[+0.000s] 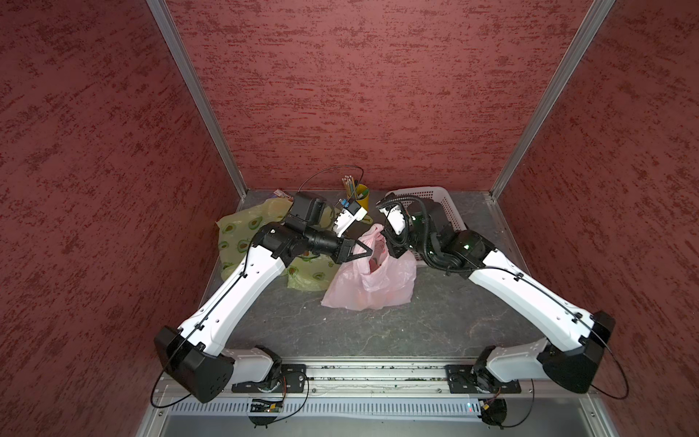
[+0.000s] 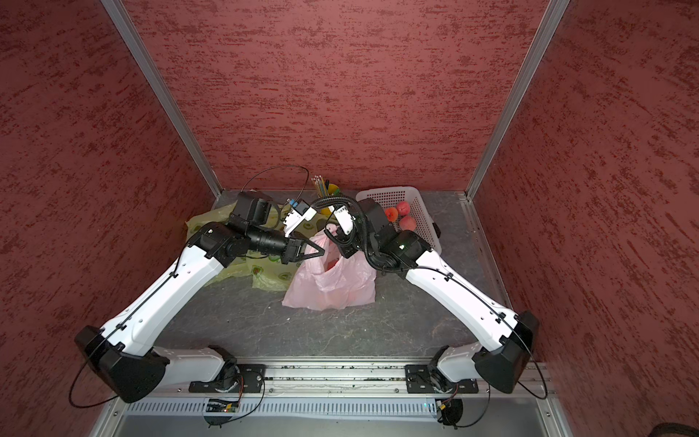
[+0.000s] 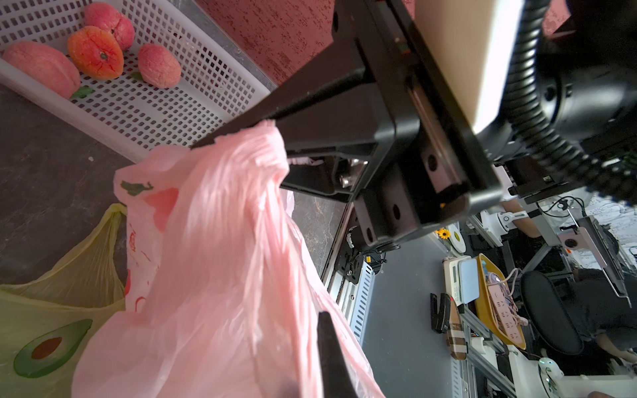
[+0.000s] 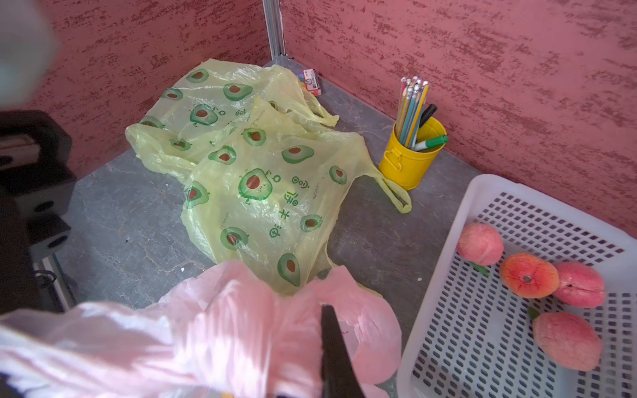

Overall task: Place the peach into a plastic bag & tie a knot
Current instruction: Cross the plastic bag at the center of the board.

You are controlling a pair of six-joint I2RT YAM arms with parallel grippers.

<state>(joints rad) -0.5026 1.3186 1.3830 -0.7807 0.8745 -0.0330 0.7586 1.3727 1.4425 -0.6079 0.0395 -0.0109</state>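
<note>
Plastic is pinched from both sides: the pink bag [image 1: 372, 283] stands in the middle of the grey surface [image 1: 340, 333], its upper part pulled up between the two arms. The left gripper [image 1: 372, 251] reaches in from the left, its jaws together on the bag's left handle. The right gripper [image 1: 386, 235] comes from the opposite side, and the left wrist view shows its jaws clamped on the gathered, pleated handle of the bag [image 3: 213, 258], which hangs down from them. In both top views a reddish rounded shape, the peach [image 2: 333, 263], sits inside the bag below its open mouth; the film blurs its outline. The mouth is open and the handles are held close together, with no knot tied.

Behind the right arm a white perforated basket [image 4: 448, 241] lies near the back wall with four more fruits [image 4: 529, 275] in it, one more orange than the rest. Two yellow-green bags printed with avocados [image 4: 269, 193] lie crumpled at the left rear, touching the pink bag's far edge. A yellow cup [image 4: 410, 155] of pencils and markers stands upright by the back wall, between those bags and the basket.
</note>
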